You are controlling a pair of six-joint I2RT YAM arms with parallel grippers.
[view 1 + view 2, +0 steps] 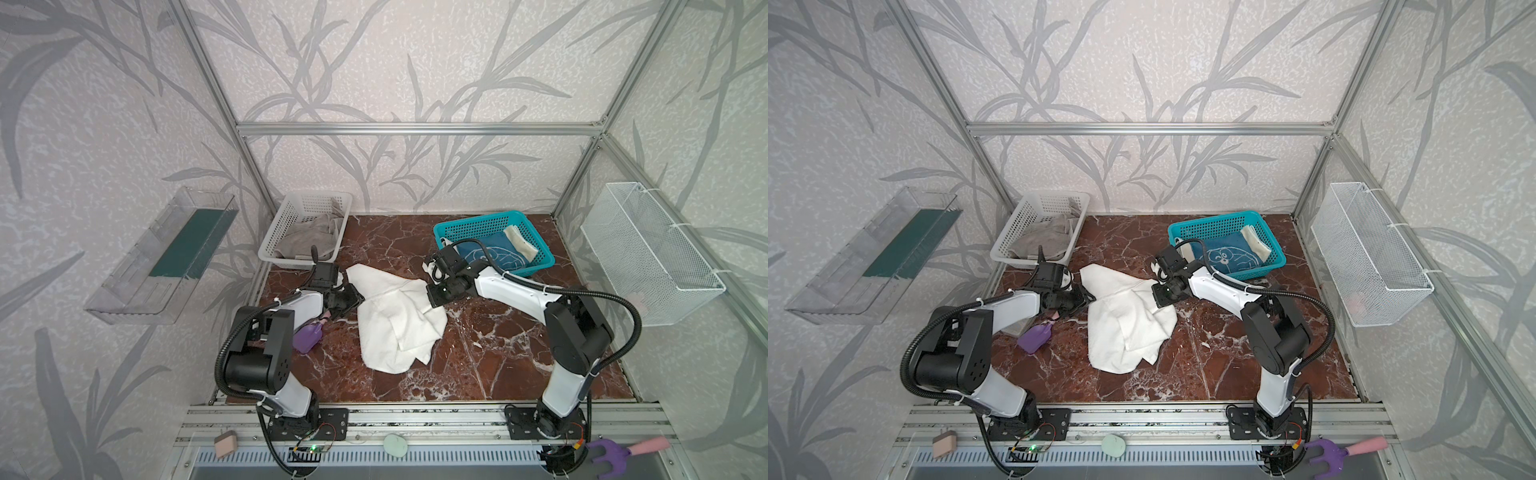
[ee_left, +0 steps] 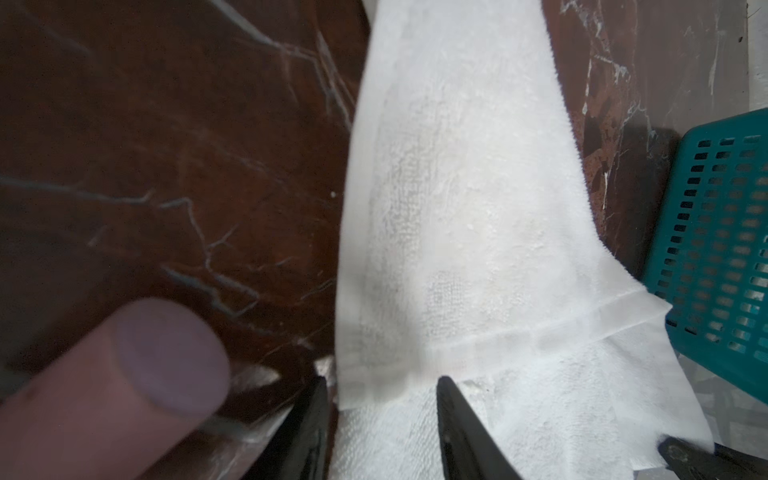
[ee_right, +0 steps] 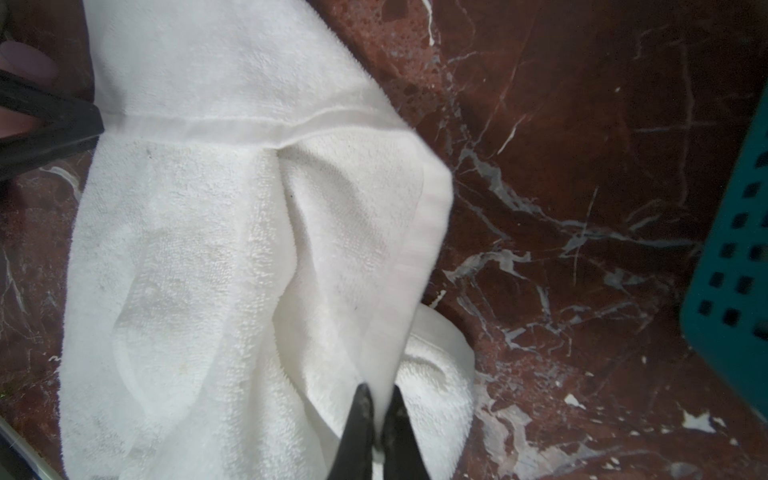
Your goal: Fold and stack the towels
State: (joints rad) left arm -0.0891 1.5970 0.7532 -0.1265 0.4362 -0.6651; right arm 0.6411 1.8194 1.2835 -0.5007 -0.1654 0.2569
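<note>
The white towel (image 1: pixel 395 316) (image 1: pixel 1129 320) lies crumpled mid-table. My left gripper (image 1: pixel 357 297) (image 2: pixel 382 399) is at its left edge, jaws apart, with the hemmed edge of the towel (image 2: pixel 457 208) between the fingers. My right gripper (image 1: pixel 430 305) (image 3: pixel 380 399) is shut on a fold of the towel (image 3: pixel 228 249) at its right side and holds that fold slightly raised. A grey towel (image 1: pixel 309 237) (image 1: pixel 1046 239) lies bunched in the white basket (image 1: pixel 276 224). The blue-and-cream towel (image 1: pixel 490 253) (image 1: pixel 1229 255) lies folded in the teal basket (image 1: pixel 540 264).
A purple tool (image 1: pixel 309 336) with a pink handle (image 2: pixel 124 386) lies just beside my left gripper. A wire basket (image 1: pixel 652 257) hangs on the right wall and a clear tray (image 1: pixel 166 257) on the left wall. Bare marble table (image 1: pixel 498 353) shows at the front right.
</note>
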